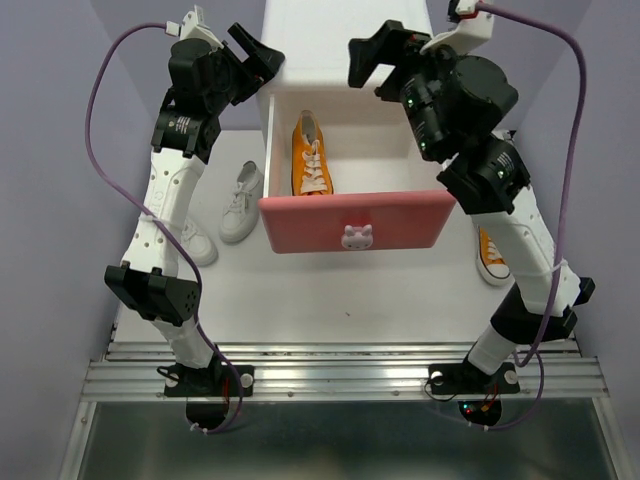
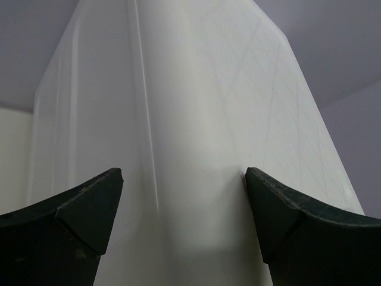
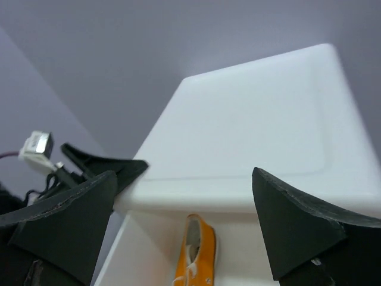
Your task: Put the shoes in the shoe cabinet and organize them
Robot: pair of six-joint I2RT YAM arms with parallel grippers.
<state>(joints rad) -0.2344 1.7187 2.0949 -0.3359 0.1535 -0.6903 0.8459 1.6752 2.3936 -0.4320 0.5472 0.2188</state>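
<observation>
From above, the small white plastic shoe cabinet [image 1: 345, 40] has its pink, bunny-knobbed drawer [image 1: 355, 220] pulled out. One orange canvas sneaker [image 1: 312, 155] lies inside. Its mate [image 1: 492, 255] sits on the table [image 1: 330, 300] to the right, the white pair [image 1: 240, 200] to the left. The left gripper [image 1: 258, 52] and right gripper [image 1: 368, 62] flank the cabinet, both spread wide and empty.

Left wrist view: the fingers [image 2: 71, 220] straddle a cabinet corner, and a sideways sweep would likely shove the light cabinet.

Right wrist view: the jaws frame the cabinet's top, and a straight drop could clip it.
</observation>
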